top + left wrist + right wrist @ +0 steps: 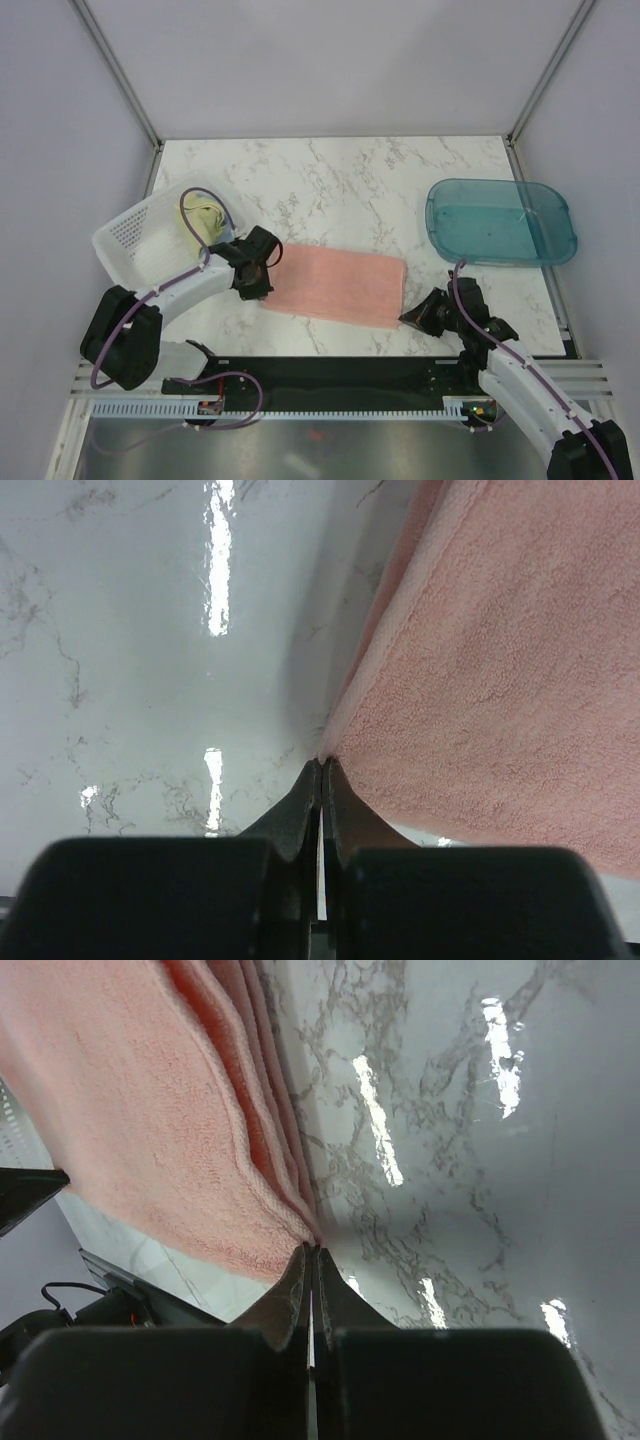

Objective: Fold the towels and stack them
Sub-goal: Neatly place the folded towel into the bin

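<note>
A salmon-pink towel point(335, 285) lies folded into a long rectangle at the middle of the marble table. My left gripper point(258, 292) is shut at its near left corner, and the left wrist view shows the towel point(500, 660) tapering into the closed tips point(322, 762). My right gripper point(405, 319) is shut at the near right corner. There the stacked layers of the towel point(130, 1110) converge on the closed tips point(312, 1247). A pale-yellow towel point(203, 220) sits crumpled in the basket.
A white perforated basket point(125, 240) stands tilted at the left, just behind my left arm. A teal translucent tray point(500, 220) rests at the right rear. Grey walls close in the table on three sides.
</note>
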Controlling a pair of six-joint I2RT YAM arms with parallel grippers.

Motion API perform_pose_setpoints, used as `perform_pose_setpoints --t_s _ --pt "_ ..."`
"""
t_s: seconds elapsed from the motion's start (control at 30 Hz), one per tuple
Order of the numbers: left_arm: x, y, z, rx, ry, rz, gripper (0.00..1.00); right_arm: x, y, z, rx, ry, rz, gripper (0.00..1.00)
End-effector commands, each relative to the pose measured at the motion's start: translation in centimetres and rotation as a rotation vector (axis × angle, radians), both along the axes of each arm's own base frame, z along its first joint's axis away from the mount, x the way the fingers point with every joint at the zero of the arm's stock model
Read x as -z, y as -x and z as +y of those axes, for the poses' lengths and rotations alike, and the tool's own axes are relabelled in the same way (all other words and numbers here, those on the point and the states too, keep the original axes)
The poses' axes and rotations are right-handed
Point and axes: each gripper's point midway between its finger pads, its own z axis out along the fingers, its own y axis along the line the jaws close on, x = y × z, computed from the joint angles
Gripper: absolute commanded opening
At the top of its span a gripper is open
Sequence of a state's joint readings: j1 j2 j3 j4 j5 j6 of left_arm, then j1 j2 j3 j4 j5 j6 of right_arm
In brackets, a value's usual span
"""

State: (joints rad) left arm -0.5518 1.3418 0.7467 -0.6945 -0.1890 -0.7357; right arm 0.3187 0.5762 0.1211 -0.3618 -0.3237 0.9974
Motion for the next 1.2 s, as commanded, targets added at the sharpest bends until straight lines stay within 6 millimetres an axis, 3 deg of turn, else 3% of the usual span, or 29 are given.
perform_pose_setpoints --t_s 0.0,0.17,0.23,0.33,0.37,0.4,0.5,0.63,0.73,0.77,0.8,0.83,0.9,1.0,1.1,1.17 --pt "0.4 0.5 2.4 -0.033 -0.115 0.001 0.02 1.0 -0.5 -1.1 0.029 0.077 -0.006 0.00" --pt "0.8 0.4 2.8 -0.028 -0.155 0.026 0.02 2.1 0.4 -1.2 0.012 0.088 0.037 0.00" --pt "0.9 0.3 2.5 -0.019 -0.144 0.035 0.02 1.3 0.4 -0.7 -0.013 0.058 0.011 0.01" --pt "0.4 0.0 1.6 0.006 -0.115 0.039 0.03 -0.7 -0.3 -0.4 -0.038 0.046 -0.058 0.13" --pt "-0.1 -0.2 1.3 0.017 -0.100 0.033 0.06 -2.0 -0.8 -0.2 -0.048 0.045 -0.096 0.18" --pt "-0.7 -0.5 1.1 0.020 -0.089 0.020 0.19 -2.4 -0.7 -0.4 -0.055 0.056 -0.097 0.28" --pt "-3.4 -1.8 0.3 0.045 -0.065 -0.026 0.37 -3.5 -0.9 -0.8 -0.077 0.108 -0.094 0.44" --pt "-8.1 -4.2 0.2 0.051 -0.099 -0.101 0.43 -4.9 -2.3 -1.0 -0.079 0.146 -0.125 0.61" --pt "-10.0 -5.7 -1.7 0.097 -0.022 -0.161 0.45 -5.6 -4.8 -0.6 -0.060 0.153 -0.171 0.75" --pt "-10.5 -6.5 -3.7 0.130 0.069 -0.192 0.45 -6.1 -5.6 -0.4 -0.059 0.160 -0.186 0.77" --pt "-10.5 -6.6 -4.6 0.151 0.112 -0.192 0.45 -5.6 -6.6 -0.2 -0.070 0.173 -0.180 0.85" --pt "-9.6 -6.3 -4.4 0.151 0.099 -0.167 0.45 -5.5 -7.2 -0.3 -0.082 0.197 -0.193 0.87" --pt "-9.0 -6.8 -6.2 0.160 0.187 -0.184 0.45 -5.3 -8.8 -0.2 -0.098 0.235 -0.216 0.90" --pt "-4.3 -5.3 -4.3 0.113 0.120 -0.100 0.45 -4.4 -9.7 0.1 -0.116 0.247 -0.220 0.90" --pt "-1.0 -3.8 -3.2 0.090 0.101 -0.018 0.45 -3.2 -9.7 0.5 -0.124 0.222 -0.235 0.87" --pt "0.0 -3.5 -3.4 0.086 0.118 -0.002 0.45 -2.3 -9.2 0.8 -0.142 0.227 -0.232 0.84"
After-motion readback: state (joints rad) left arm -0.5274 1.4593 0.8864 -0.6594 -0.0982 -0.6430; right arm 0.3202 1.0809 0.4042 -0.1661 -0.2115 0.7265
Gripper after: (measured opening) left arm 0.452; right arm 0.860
